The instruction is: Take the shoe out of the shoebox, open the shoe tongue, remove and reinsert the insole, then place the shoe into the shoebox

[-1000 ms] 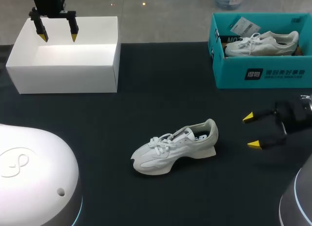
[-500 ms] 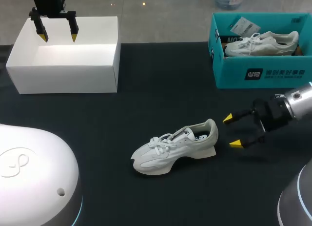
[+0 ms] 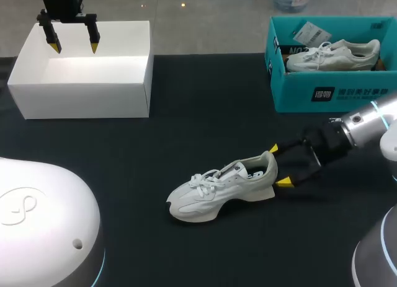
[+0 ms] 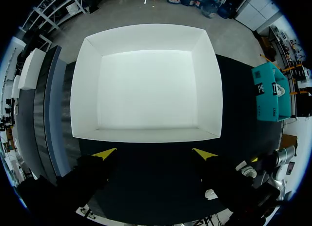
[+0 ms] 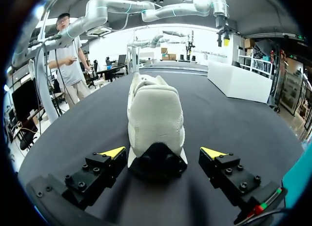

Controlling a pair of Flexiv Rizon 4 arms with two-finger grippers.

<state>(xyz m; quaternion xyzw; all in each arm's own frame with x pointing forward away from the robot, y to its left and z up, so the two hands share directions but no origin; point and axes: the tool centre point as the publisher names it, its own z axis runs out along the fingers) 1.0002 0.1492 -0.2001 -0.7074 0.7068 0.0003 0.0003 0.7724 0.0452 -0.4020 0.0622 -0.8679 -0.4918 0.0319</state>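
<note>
Black cloth covers the counter (image 3: pixel 186 126), and the shoe (image 3: pixel 217 188) stands upright on its sole near the middle of it, out of any box, laced, with its toe toward my left side and its heel toward my right. At the far left corner sits a white box (image 3: pixel 80 101), open at the top with nothing showing inside. The left fingers (image 3: pixel 74 47) hang above its front part, pointing down and spread wide; in the left wrist view these fingers (image 4: pixel 155 154) frame the box's near rim (image 4: pixel 146 134), gripping nothing. At the far right corner a teal box (image 3: pixel 335 92) holds a second shoe (image 3: pixel 332 54) with a tag on it. The right fingers (image 3: pixel 279 165) come in low from the right, slanting down toward the counter, and are spread to either side of the first shoe's heel. In the right wrist view the heel (image 5: pixel 156 118) fills the space just ahead of the right fingers (image 5: pixel 163 152), with a gap between each yellow tip and the heel's sides, so neither tip presses it.
</note>
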